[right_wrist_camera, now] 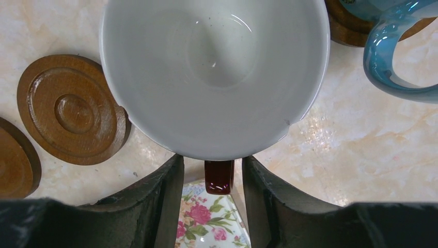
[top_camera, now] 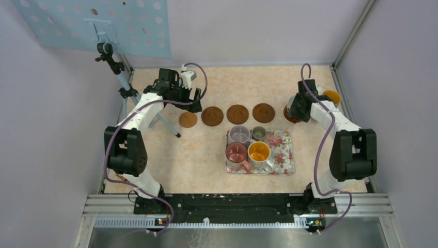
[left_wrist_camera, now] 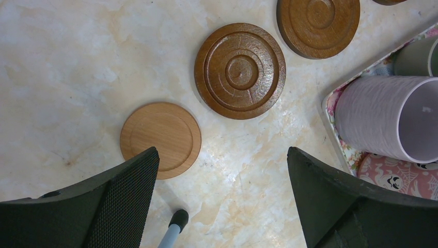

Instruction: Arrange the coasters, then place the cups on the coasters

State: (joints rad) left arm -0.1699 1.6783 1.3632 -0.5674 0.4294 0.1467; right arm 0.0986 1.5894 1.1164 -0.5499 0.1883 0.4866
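My right fingers (right_wrist_camera: 213, 163) stand slightly apart on either side of the dark handle (right_wrist_camera: 218, 178) of the wide white cup (right_wrist_camera: 214, 72), with a gap on each side, gripping nothing. The cup stands upright just ahead of them. Ahead and to their right, a blue cup (right_wrist_camera: 392, 46) rests on a coaster (right_wrist_camera: 343, 31). My left fingers (left_wrist_camera: 222, 155) are spread wide and empty above the table (left_wrist_camera: 62, 62). A pale coaster (left_wrist_camera: 161, 139) lies just ahead of the left one, and a darker coaster (left_wrist_camera: 240, 70) lies further ahead between them.
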